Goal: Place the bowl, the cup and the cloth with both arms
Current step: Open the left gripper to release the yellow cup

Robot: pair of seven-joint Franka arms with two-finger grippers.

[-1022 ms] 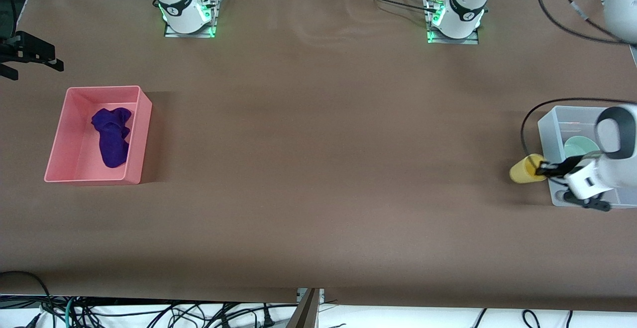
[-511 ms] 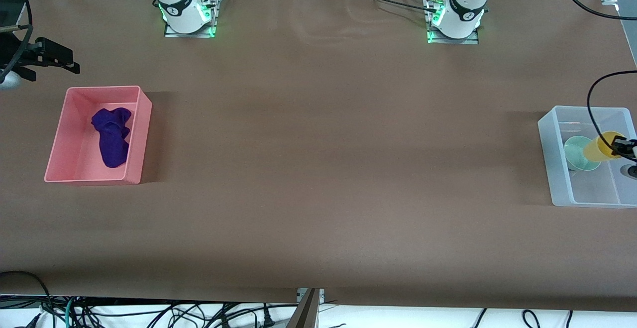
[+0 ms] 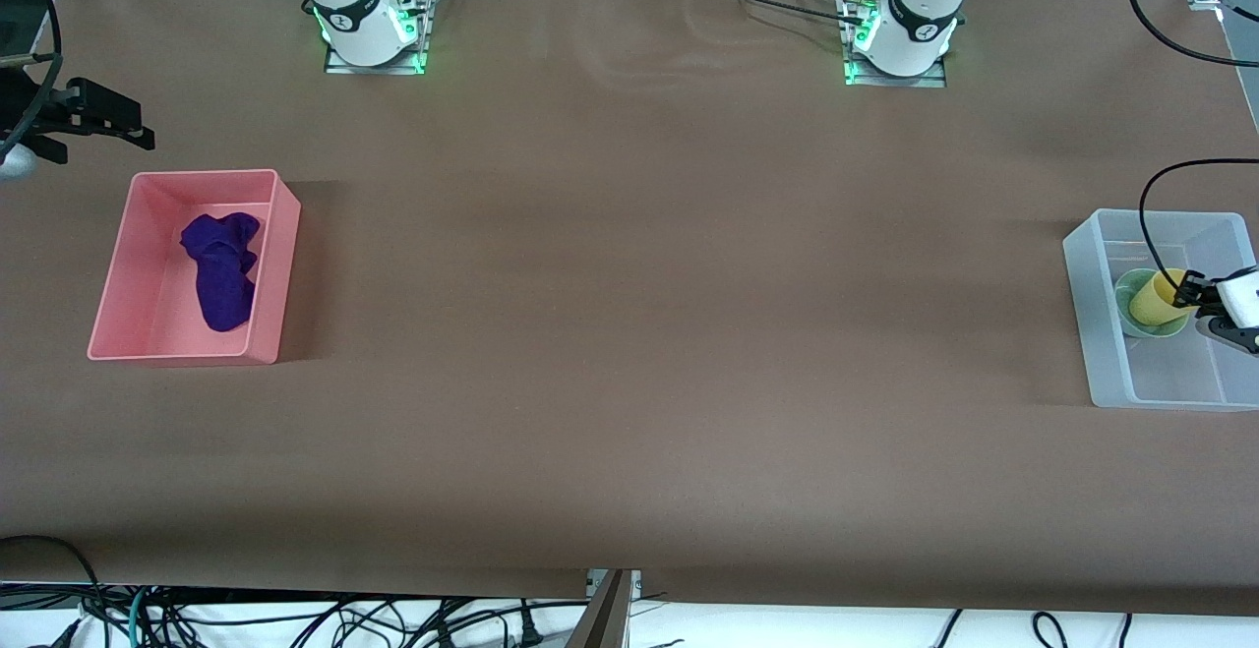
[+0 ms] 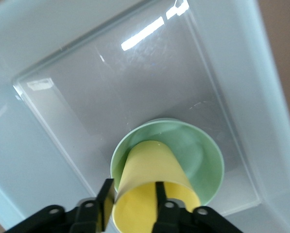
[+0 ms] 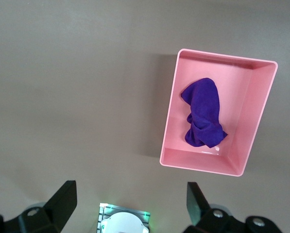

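My left gripper (image 3: 1187, 291) is letting go of the yellow cup (image 3: 1153, 300), one finger inside the rim and one outside. The cup is tilted, base down in the pale green bowl (image 3: 1131, 319). The bowl stands in the clear bin (image 3: 1082, 279) at the left arm's end of the table. The left wrist view shows my left gripper (image 4: 132, 196), the cup (image 4: 149, 167), the bowl (image 4: 200, 150) and the bin (image 4: 135, 82). The purple cloth (image 3: 221, 269) lies in the pink bin (image 3: 278, 265). My right gripper (image 3: 128, 127) waits open and empty above the table beside the pink bin. The right wrist view shows that gripper (image 5: 130, 200), the cloth (image 5: 203, 114) and the pink bin (image 5: 168, 126).
The arm bases (image 3: 372, 29) (image 3: 897, 38) stand at the table's edge farthest from the front camera. A black cable (image 3: 1146, 215) loops over the clear bin. Brown table lies between the two bins.
My left gripper has come down and toward the left arm's end with the cup, bringing it into the bowl. The right gripper has hardly moved.
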